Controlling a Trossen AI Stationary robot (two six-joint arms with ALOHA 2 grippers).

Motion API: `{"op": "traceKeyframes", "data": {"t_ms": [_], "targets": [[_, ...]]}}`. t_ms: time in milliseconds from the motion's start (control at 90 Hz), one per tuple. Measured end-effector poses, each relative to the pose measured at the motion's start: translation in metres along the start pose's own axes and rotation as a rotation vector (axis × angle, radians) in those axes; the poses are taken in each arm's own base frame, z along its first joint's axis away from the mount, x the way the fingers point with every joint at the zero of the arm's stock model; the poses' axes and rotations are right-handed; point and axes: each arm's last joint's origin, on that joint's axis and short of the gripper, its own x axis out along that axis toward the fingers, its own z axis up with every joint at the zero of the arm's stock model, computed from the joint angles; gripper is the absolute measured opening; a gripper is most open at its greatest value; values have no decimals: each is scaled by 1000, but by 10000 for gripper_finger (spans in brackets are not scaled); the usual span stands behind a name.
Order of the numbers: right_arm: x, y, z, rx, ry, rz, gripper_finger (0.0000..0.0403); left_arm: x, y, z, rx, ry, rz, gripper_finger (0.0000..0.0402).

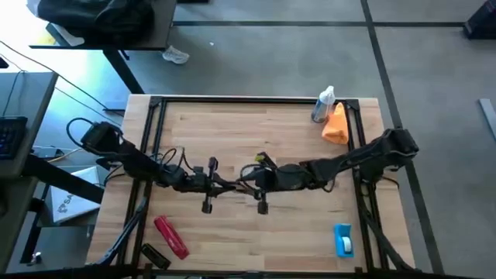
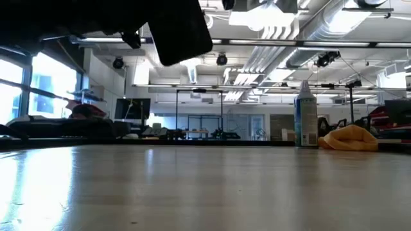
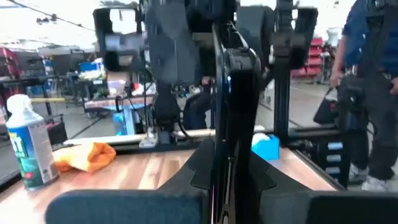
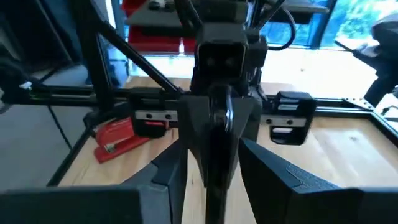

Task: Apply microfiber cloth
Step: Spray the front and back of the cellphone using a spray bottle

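We see the red oblong thing (image 1: 171, 236) lying near the front left of the light wooden table (image 1: 232, 124). Our left gripper (image 1: 209, 203) and right gripper (image 1: 262, 204) hang side by side over the middle, each with fingers spread wide open, holding nothing. The soft orange microfiber cloth (image 1: 336, 125) lies at the far right, touching the white-and-blue spray can (image 1: 322, 105). The blue-and-white item (image 1: 343, 239) sits front right.
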Motion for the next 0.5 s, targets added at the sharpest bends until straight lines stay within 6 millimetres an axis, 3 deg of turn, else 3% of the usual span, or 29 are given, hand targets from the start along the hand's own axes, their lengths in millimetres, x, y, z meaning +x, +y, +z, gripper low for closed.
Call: {"op": "traceKeyframes", "data": {"t_ms": [322, 500], "targets": [[1, -5, 2, -11, -18, -48, 111, 0, 0, 1, 6, -14, -7, 10], [3, -9, 1, -4, -19, -25, 65, 0, 1, 1, 6, -15, -5, 15]]}}
